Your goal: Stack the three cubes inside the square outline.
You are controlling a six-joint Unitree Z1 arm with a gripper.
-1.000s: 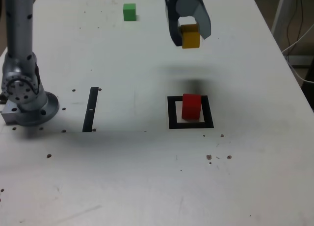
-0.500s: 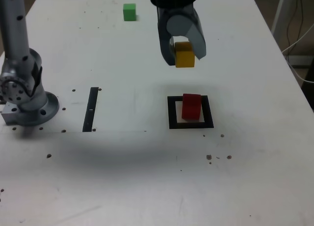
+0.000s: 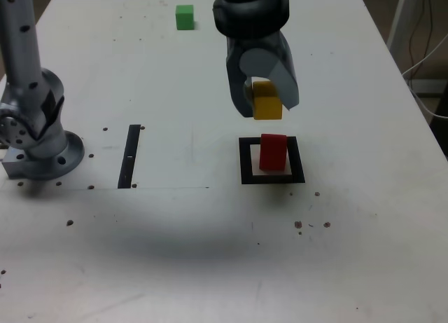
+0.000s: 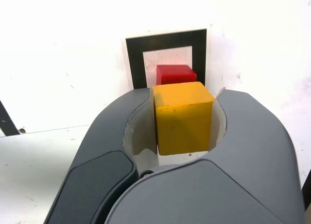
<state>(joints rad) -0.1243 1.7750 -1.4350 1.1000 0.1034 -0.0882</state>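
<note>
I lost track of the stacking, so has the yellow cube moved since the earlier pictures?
Yes, the yellow cube has moved down the exterior view, nearer the square outline.

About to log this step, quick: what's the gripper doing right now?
Gripper: closed, holding the yellow cube between its jaws.

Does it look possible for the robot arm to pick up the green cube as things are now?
Probably not yet: its gripper already holds the yellow cube. Otherwise, nothing visible stands around the green cube.
</note>
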